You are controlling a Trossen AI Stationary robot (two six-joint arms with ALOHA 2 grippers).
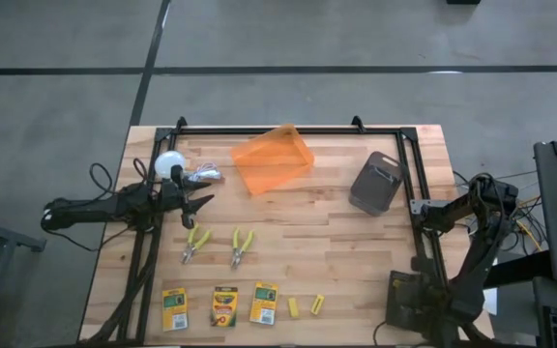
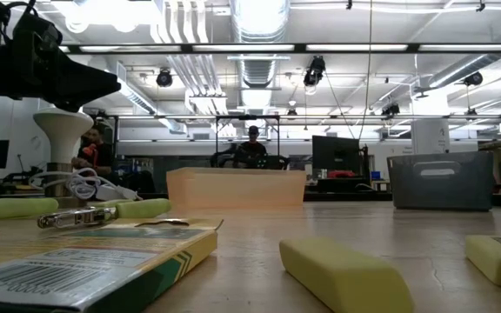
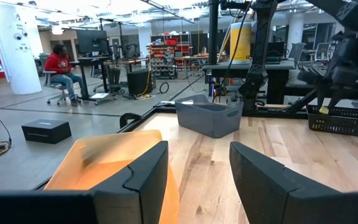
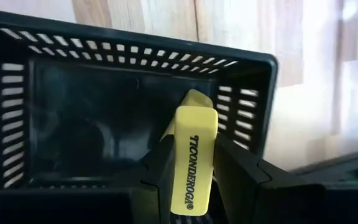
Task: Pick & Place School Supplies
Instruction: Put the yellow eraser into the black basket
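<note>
Right wrist view is showing the right gripper [image 4: 191, 168] clenching a small yellow block printed TICONDEROGA [image 4: 191, 155] between its dark fingers, hanging over a black slotted plastic basket [image 4: 73, 68]. High view is showing the left gripper [image 1: 193, 203] with fingers parted and empty, sitting beside a translucent orange bin [image 1: 273, 159]. Two yellow-handled plier-like tools [image 1: 218, 245] are lying mid-table, with three yellow-and-green crayon boxes [image 1: 224, 305] and two more small yellow blocks [image 1: 306, 305] lining the near edge.
</note>
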